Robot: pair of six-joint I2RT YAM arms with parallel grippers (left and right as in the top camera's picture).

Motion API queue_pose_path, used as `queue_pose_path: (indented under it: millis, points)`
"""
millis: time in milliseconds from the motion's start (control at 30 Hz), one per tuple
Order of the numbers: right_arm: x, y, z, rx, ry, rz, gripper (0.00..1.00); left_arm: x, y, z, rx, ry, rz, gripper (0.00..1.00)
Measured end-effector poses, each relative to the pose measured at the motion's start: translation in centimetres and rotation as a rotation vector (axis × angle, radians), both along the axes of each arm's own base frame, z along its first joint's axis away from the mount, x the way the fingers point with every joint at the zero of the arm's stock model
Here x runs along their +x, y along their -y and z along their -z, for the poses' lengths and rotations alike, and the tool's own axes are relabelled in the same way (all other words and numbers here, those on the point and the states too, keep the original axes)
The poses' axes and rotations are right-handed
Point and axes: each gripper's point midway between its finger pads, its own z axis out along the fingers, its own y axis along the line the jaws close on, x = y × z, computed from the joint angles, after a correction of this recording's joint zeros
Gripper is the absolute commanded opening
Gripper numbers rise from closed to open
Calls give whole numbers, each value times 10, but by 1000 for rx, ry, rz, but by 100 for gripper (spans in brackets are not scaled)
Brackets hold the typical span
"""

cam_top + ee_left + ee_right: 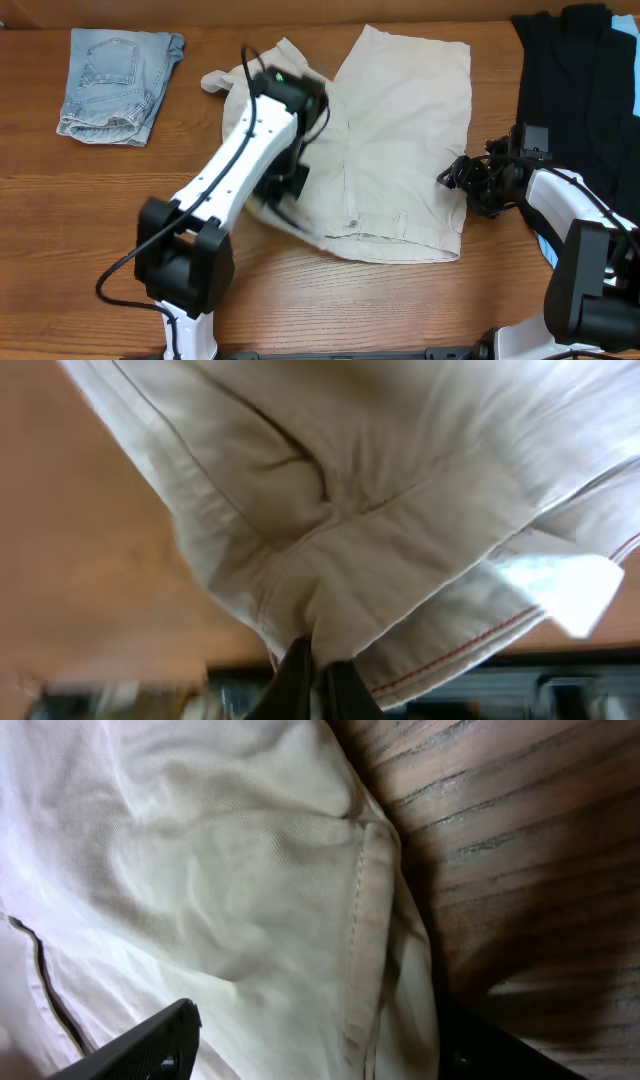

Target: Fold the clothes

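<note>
The left claw (312, 678) is clenched on the raised left half of the khaki shorts (400, 130). The flat half lies rightward, where the right claw (452, 182), spread wide, straddles the edge.

Overhead: left arm (235, 165) covers the left side of the shorts (400, 130), and the left gripper (318, 682) is hidden under its own wrist there. Left wrist view is blurred: fingers (290, 682) are dark stubs cut by the bottom edge, label (565, 585) unreadable. Right gripper (462, 182) is visibly open overhead; in the wrist view its fingers (140, 1050) are clipped at the bottom. Black garments (580, 80) run off the top and right edges.
</note>
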Motion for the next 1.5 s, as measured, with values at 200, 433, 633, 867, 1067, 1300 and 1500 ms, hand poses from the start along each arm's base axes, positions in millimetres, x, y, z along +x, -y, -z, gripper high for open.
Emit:
queue_pose_path:
  millis: [200,433,633,867,1067,1300,1500]
  points:
    - [0,0,0,3,2,-1,79,-66,-29,37,131,-246,-58,4]
    - [2,0,-1,3,9,-2,85,-87,-39,42,183,-317,-85,100]
    - [3,-3,-2,18,19,-15,81,-79,-44,40,220,-272,-87,100]
    - [-23,-6,4,15,-93,-29,74,20,-11,-2,101,131,-79,100]
    - [-44,-21,8,-30,-177,-89,72,137,22,-60,-93,627,-105,100]
    - [-70,-41,13,-191,-286,-126,69,201,39,-86,-230,850,25,100]
    - [-82,-43,15,-341,-333,-89,28,226,58,-85,-281,911,146,91]
